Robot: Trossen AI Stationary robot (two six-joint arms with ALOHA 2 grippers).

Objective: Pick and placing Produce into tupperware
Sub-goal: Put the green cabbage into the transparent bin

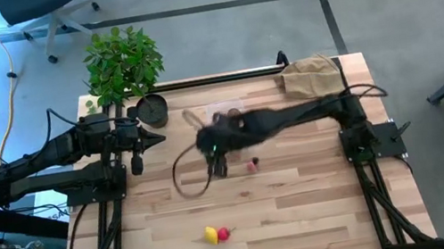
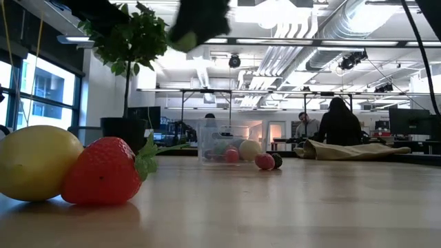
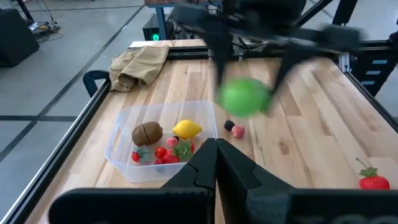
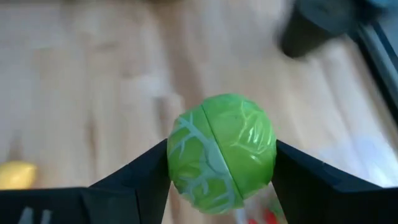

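Note:
My right gripper (image 4: pixel 222 163) is shut on a green round toy vegetable (image 4: pixel 222 152) with pale veins, held up in the air near the table's middle (image 1: pixel 213 149); it also shows blurred in the left wrist view (image 3: pixel 244 98). The clear tupperware (image 3: pixel 161 140) stands on the table beside it and holds a brown kiwi (image 3: pixel 147 132), a lemon (image 3: pixel 186 129) and red berries (image 3: pixel 163 154). A pink berry (image 3: pixel 237 131) and a dark one (image 3: pixel 229 124) lie next to the tub. A lemon (image 2: pixel 34 162) and a strawberry (image 2: pixel 103 172) lie near the front edge. My left gripper (image 3: pixel 216 155) is shut and empty at the table's left. My right gripper pinches the green round one between its two fingers, on two opposite sides (image 4: pixel 174 163) at its widest part. The fingers (image 3: pixel 219 62) come from above, pointing down. The ball is lifted clear of the table.
A tan cloth lies at the far right corner. A leafy plant (image 1: pixel 121 62) in a black round pot (image 1: pixel 152 109) stands at the far left, near my left gripper. A cable loop (image 1: pixel 189 171) hangs by the right arm. People show in the room behind (image 2: pixel 341 120).

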